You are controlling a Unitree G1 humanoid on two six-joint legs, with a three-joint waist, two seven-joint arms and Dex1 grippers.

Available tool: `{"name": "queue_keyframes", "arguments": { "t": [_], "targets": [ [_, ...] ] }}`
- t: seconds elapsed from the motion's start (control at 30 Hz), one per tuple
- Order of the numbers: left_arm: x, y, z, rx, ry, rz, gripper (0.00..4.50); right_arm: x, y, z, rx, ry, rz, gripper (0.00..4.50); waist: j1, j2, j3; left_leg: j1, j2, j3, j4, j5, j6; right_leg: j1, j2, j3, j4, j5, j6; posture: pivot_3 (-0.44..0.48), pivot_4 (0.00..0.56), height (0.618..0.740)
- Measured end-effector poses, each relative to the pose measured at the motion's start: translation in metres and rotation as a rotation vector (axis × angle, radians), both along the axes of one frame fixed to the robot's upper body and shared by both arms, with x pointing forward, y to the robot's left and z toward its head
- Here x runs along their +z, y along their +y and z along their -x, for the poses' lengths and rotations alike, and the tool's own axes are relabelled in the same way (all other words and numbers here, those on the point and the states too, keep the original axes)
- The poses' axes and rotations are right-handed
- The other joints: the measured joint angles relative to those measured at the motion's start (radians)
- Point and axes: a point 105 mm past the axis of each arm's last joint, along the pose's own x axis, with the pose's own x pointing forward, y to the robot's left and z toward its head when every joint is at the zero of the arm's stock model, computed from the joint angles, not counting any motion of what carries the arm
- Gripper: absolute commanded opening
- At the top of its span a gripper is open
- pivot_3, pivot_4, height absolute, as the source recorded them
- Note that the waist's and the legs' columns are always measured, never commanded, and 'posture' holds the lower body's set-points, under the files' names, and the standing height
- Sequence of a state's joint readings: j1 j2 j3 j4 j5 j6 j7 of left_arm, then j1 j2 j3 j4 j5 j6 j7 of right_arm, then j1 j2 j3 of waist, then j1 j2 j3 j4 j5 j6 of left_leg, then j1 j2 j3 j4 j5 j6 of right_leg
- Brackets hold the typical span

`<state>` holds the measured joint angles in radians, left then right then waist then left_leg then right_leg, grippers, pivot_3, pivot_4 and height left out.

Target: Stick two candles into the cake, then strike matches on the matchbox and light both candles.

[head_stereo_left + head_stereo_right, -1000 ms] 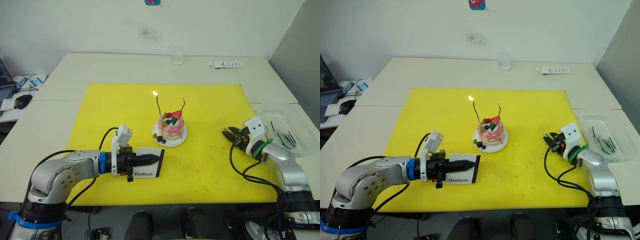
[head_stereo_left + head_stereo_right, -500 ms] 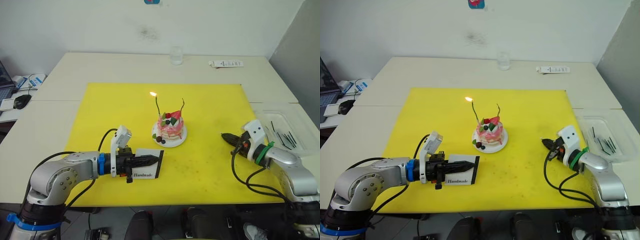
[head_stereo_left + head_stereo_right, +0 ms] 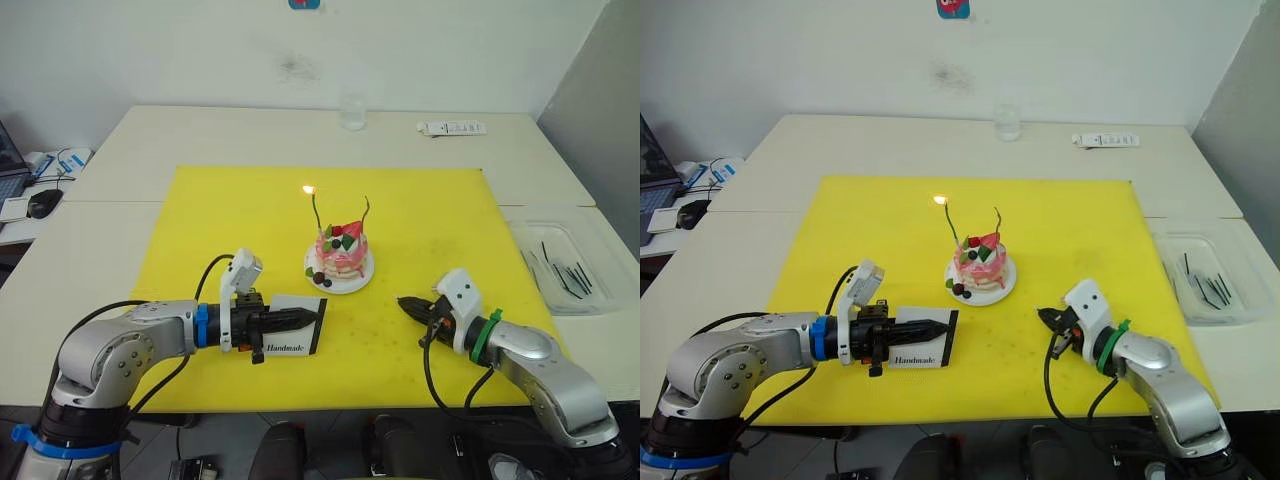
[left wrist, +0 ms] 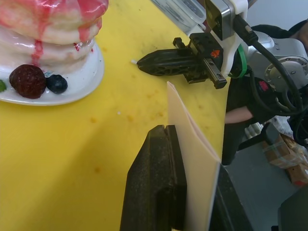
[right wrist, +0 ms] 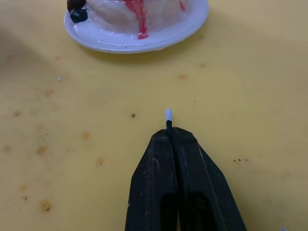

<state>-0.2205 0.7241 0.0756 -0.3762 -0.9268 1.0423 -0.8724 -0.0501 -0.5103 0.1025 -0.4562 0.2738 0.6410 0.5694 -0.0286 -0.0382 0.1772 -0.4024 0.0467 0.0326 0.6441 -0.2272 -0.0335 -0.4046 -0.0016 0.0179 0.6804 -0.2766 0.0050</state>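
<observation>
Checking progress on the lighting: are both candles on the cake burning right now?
No: only the left candle on the cake carries a flame at its tip, while the right candle stands unlit.

A plain office or robotics test room: cream tables (image 3: 200, 130) pushed together against a bare, scuffed white wall (image 3: 150, 50), with a yellow mat (image 3: 250, 220) laid out as a work surface. A laptop (image 3: 652, 150), a computer mouse (image 3: 45, 203) and loose cables sit on a side table (image 3: 10, 235), a remote control (image 3: 452, 128) and a glass (image 3: 352, 112) at the far edge.
</observation>
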Motion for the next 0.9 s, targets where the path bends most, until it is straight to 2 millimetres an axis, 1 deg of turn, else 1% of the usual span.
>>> {"name": "queue_keyframes", "arguments": {
  "t": [0.1, 0.23, 0.33, 0.7, 0.73, 0.77, 0.87, 0.9],
  "targets": [
    [0.0002, 0.0006, 0.0004, -0.003, 0.000, -0.003, 0.00, 0.0000, -0.0030, 0.0002, -0.003, -0.022, 0.021, 1.68, 0.000, 0.000, 0.000, 0.000, 0.000, -0.001, 0.000, 0.000, 0.000, 0.000, 0.000, 0.000, 0.000, 0.000, 0.000, 0.000, 0.150, 0.740],
    [0.0001, 0.0017, 0.0010, -0.006, 0.002, -0.008, 0.00, -0.0010, -0.0037, 0.0020, 0.002, -0.056, 0.023, 1.68, 0.000, 0.000, 0.000, 0.000, 0.001, -0.001, 0.000, 0.000, 0.000, 0.000, 0.000, 0.000, 0.000, 0.000, 0.000, 0.000, 0.150, 0.740],
    [0.0000, 0.0023, 0.0011, -0.006, 0.003, -0.011, 0.00, -0.0021, -0.0026, -0.0011, -0.012, -0.086, 0.015, 1.68, 0.000, 0.000, 0.000, 0.000, 0.001, 0.000, 0.000, 0.000, 0.000, 0.000, 0.000, 0.000, 0.000, 0.000, 0.000, 0.000, 0.150, 0.740],
    [0.0002, 0.0023, 0.0011, -0.006, 0.002, -0.012, 0.00, -0.0049, -0.0027, -0.0055, -0.028, -0.110, -0.001, 1.68, 0.000, 0.000, 0.000, 0.000, 0.000, 0.000, 0.000, 0.000, 0.000, 0.000, 0.000, 0.000, 0.000, 0.000, 0.000, 0.000, 0.150, 0.740],
    [0.0004, 0.0023, 0.0010, -0.006, 0.001, -0.012, 0.00, -0.0050, -0.0027, -0.0056, -0.028, -0.111, -0.002, 1.32, 0.000, 0.000, 0.000, 0.000, 0.000, 0.000, 0.000, 0.000, 0.000, 0.000, 0.000, 0.000, 0.000, 0.000, 0.000, 0.000, 0.150, 0.740],
    [0.0006, 0.0022, 0.0009, -0.007, 0.000, -0.012, 0.00, -0.0050, -0.0027, -0.0056, -0.028, -0.112, -0.002, 1.08, 0.000, 0.000, 0.000, 0.000, 0.000, 0.000, 0.000, 0.000, 0.000, 0.000, 0.000, 0.000, 0.000, 0.000, 0.000, 0.000, 0.150, 0.740],
    [0.0011, 0.0020, 0.0005, -0.007, -0.002, -0.012, 0.00, -0.0058, -0.0019, -0.0060, -0.029, -0.113, 0.004, 0.03, 0.000, 0.000, 0.000, 0.000, 0.000, 0.000, 0.000, 0.000, 0.000, 0.000, 0.000, 0.000, 0.000, 0.000, 0.000, 0.000, 0.150, 0.740],
    [0.0014, 0.0019, 0.0001, -0.007, -0.003, -0.012, 0.00, -0.0060, -0.0014, -0.0064, -0.029, -0.115, 0.007, 0.03, 0.000, 0.000, 0.000, 0.000, 0.000, 0.000, 0.000, 0.000, 0.000, 0.000, 0.000, 0.000, 0.000, 0.000, 0.000, 0.000, 0.150, 0.740]
  ]
}}
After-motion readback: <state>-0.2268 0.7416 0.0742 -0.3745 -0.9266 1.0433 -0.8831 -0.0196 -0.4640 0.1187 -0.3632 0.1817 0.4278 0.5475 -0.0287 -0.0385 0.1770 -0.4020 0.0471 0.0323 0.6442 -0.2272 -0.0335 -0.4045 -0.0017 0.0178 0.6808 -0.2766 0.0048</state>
